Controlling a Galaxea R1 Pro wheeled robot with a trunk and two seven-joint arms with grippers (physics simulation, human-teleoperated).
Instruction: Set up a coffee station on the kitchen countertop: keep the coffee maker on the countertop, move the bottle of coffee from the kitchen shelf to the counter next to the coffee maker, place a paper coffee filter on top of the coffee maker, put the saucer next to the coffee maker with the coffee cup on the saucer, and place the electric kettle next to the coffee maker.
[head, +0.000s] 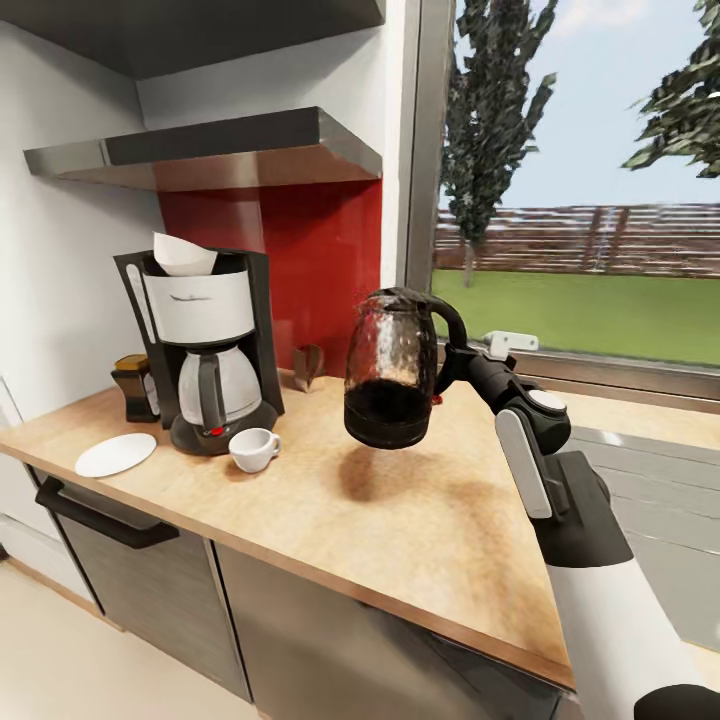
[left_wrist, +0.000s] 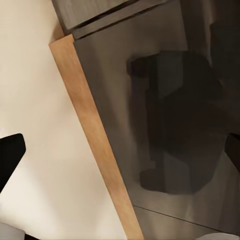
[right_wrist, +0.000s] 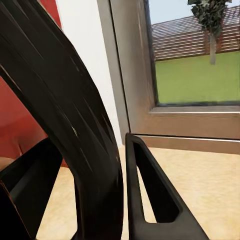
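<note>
The right gripper (head: 452, 352) is clamped on the black loop handle of the electric kettle (head: 390, 370), holding the rounded glass vessel in the air above the kitchen countertop (head: 420, 520), its shadow on the tan surface directly beneath. In the right wrist view the handle (right_wrist: 75, 125) sweeps between the gripper's dark fingers (right_wrist: 150, 195), pinched from both sides, with the window frame (right_wrist: 130, 75) and green lawn beyond.

To the left of the gripper and its load stands the coffee maker (head: 205, 345), black with a white upper body, its glass carafe seated at the base. A paper coffee filter (head: 182, 255) sits on top of the machine, its wide end up. On the side of the machine away from the gripper, a small dark jar with a golden-brown lid, the bottle of coffee (head: 133, 385), stands just beside it. In front of the machine, the white coffee cup (head: 253, 449) rests on the counter, apart from the saucer (head: 115, 454), which lies flat farther from the gripper, near the counter's left end. The kitchen shelf (head: 210, 150) hangs on the wall above the machine.

The left wrist view looks down on a tan skirting strip (left_wrist: 95, 135) and grey cabinet fronts (left_wrist: 165, 100); the left gripper's state cannot be told from it.
</note>
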